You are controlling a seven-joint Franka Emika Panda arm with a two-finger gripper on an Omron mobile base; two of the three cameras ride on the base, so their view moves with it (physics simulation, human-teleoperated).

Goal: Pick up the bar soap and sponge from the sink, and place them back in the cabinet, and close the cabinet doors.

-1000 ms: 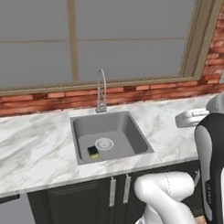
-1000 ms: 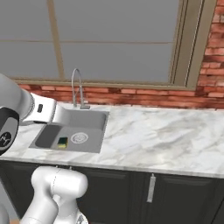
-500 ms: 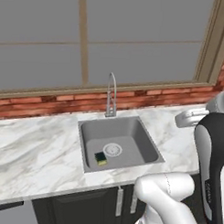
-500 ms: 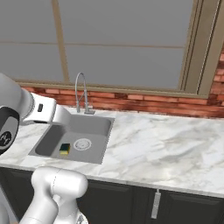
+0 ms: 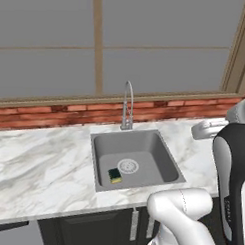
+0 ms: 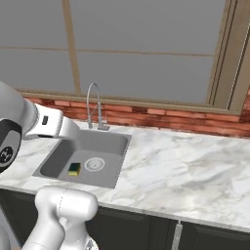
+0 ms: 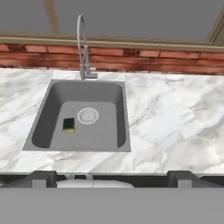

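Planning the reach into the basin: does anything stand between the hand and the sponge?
Nothing visible does. The sponge lies alone on the sink floor left of the drain, faucet behind it.

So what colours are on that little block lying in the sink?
The sponge is yellow with a dark green layer, lying beside the drain; clearest in the hand view.

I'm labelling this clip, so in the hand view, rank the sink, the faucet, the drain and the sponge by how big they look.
1. sink
2. faucet
3. drain
4. sponge, only slightly smaller than the drain.
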